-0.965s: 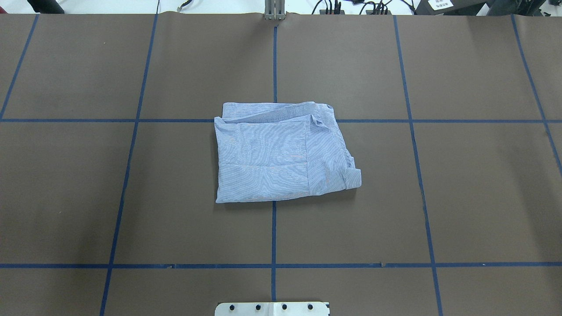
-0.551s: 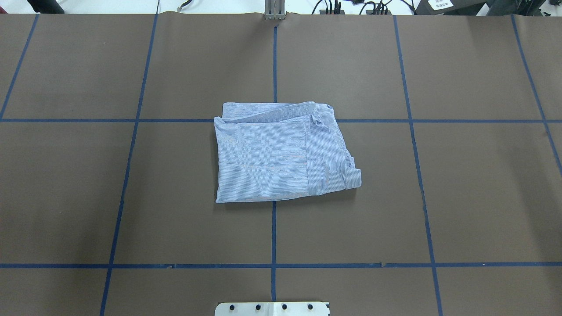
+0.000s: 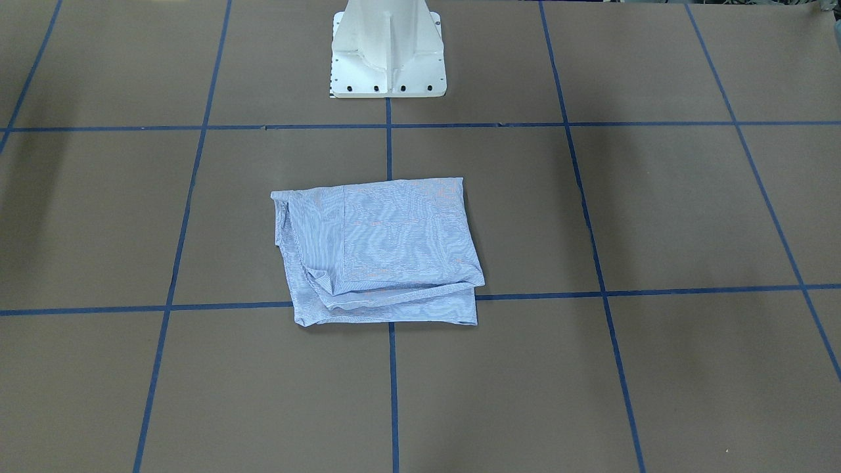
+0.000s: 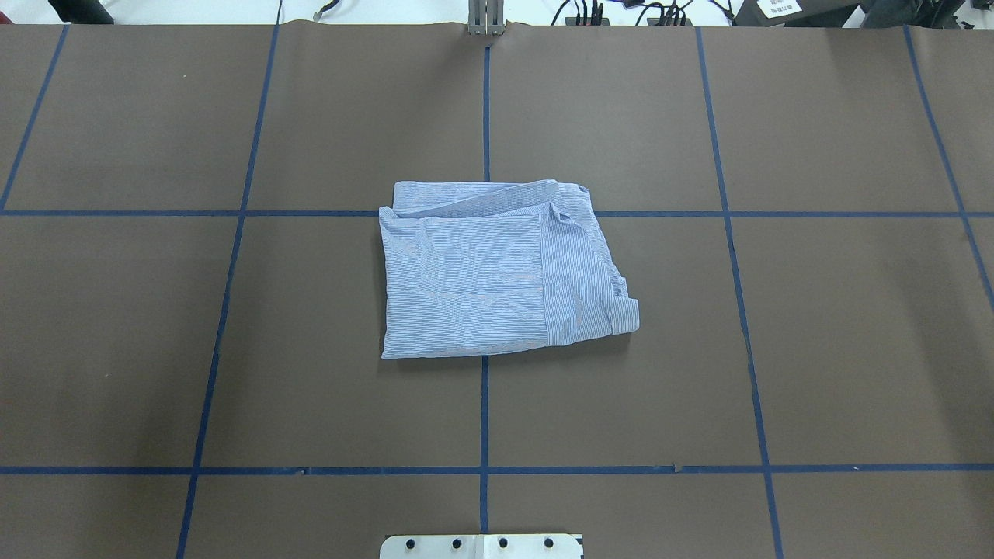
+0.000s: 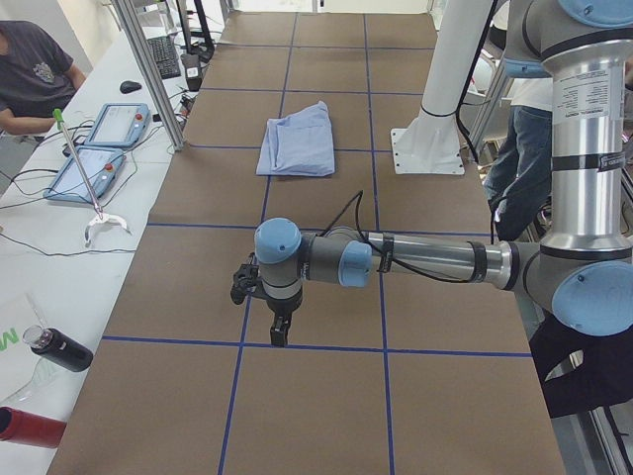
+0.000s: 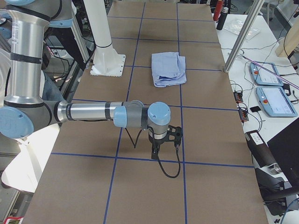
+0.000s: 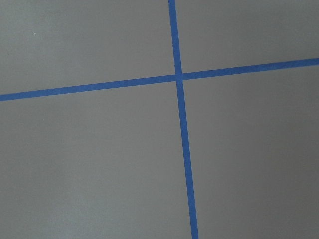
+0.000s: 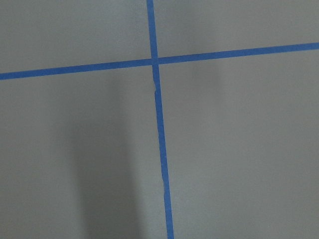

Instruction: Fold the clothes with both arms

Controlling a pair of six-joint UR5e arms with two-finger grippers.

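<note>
Both grippers are empty, but neither shows clearly enough for me to judge whether it is open. The left gripper (image 5: 281, 329) hangs fingers-down well above the table (image 4: 839, 349), close to a tape (image 4: 484, 411) line. The right gripper (image 6: 155, 150) hangs the same way, well above the table, at the other end. Both are seen only from the table's ends, so I cannot tell whether their fingers are spread or pressed together. No cloth is at either one, and each wrist camera looks down on brown table with one crossing of blue tape.

The shirt (image 4: 481, 272) lies folded into a rough rectangle in the middle of the table. It sits over the spot where the centre tape line meets a cross line, and it is well apart from both grippers. Its top layer is flat, and looser layers show along the far edge and the robot's right side. A cuff (image 4: 627, 314) pokes out at the near corner on that side.

The left arm (image 5: 425, 262) and right arm (image 6: 88, 112) each reach level over the table from an upright silver column. A white pedestal (image 3: 387, 52) stands near the shirt on the robot's side. Beyond the table's far edge there are two blue pendants (image 5: 99, 148), a seated man (image 5: 30, 74) and a dark bottle (image 5: 59, 349).
</note>
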